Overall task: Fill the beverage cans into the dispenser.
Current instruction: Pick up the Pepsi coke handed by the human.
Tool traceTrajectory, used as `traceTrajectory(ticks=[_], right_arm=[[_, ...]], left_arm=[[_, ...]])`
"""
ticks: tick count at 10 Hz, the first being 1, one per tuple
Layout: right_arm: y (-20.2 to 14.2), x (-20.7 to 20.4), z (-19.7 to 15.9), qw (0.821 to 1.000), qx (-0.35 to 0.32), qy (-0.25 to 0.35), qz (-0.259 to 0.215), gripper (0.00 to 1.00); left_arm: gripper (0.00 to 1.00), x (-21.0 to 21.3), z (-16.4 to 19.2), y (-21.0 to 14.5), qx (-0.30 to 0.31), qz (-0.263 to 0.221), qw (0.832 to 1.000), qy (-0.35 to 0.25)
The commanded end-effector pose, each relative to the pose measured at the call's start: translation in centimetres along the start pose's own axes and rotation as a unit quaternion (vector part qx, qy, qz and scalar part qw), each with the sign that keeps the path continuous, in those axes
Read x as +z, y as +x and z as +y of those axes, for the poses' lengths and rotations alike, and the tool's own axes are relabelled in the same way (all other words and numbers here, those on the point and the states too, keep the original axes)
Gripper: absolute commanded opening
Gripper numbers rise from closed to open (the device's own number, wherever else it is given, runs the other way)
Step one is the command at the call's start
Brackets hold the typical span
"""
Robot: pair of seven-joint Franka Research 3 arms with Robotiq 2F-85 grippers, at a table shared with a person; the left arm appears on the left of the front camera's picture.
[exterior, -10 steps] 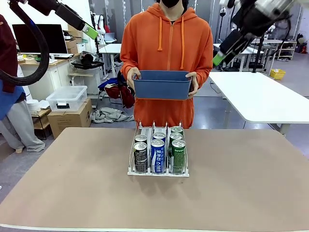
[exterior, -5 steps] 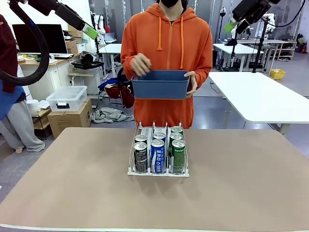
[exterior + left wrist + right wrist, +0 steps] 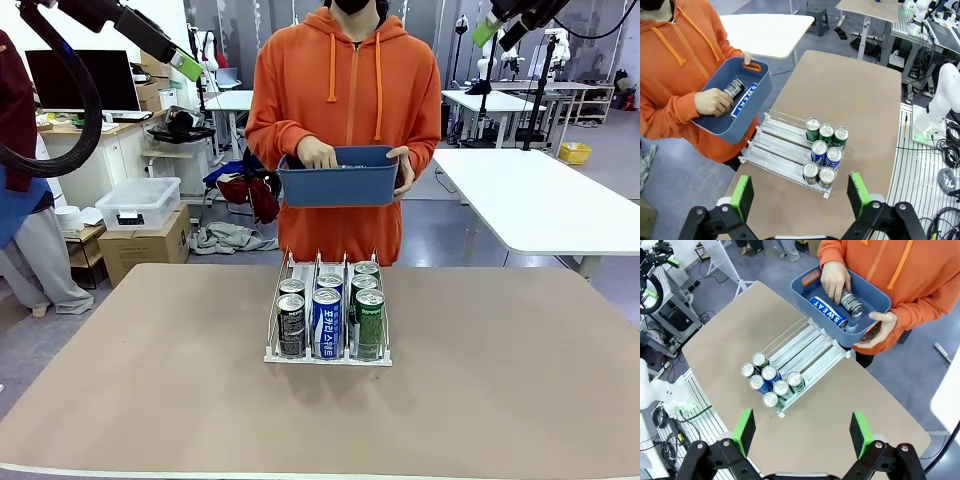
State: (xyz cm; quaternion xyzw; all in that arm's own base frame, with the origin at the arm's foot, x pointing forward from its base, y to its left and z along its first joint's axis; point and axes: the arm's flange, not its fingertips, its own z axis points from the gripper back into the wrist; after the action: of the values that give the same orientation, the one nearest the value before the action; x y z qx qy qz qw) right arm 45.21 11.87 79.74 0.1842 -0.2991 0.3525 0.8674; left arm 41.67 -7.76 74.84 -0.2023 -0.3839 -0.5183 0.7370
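Up high, left hand spread, empty.

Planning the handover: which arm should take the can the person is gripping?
Left, probably. The person's hand grips a black can at the tub's left side; the dispenser's left lane holds black cans. Both hang open: left gripper, right gripper.

Beyond the brown counter stands a person in an orange hoodie with a blue tub at the waist. Far left, a clear lidded box tops a cardboard carton.
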Motion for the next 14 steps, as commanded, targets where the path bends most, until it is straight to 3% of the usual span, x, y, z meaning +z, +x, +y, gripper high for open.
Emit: traceTrajectory(ticks=[1, 14], right_arm=[[0.06, 0.4, 0.07, 1.0, -0.016, 0.001, -0.017, 1.0], [0.36, 0.63, -0.14, 1.0, -0.02, -0.011, -0.016, 1.0]], left_arm=[[1.0, 0.0, -0.04, -0.08, 0.001, -0.004, 1.0, -0.004], [1.0, 0.0, -0.04, -0.08, 0.001, -0.004, 1.0, -0.004]])
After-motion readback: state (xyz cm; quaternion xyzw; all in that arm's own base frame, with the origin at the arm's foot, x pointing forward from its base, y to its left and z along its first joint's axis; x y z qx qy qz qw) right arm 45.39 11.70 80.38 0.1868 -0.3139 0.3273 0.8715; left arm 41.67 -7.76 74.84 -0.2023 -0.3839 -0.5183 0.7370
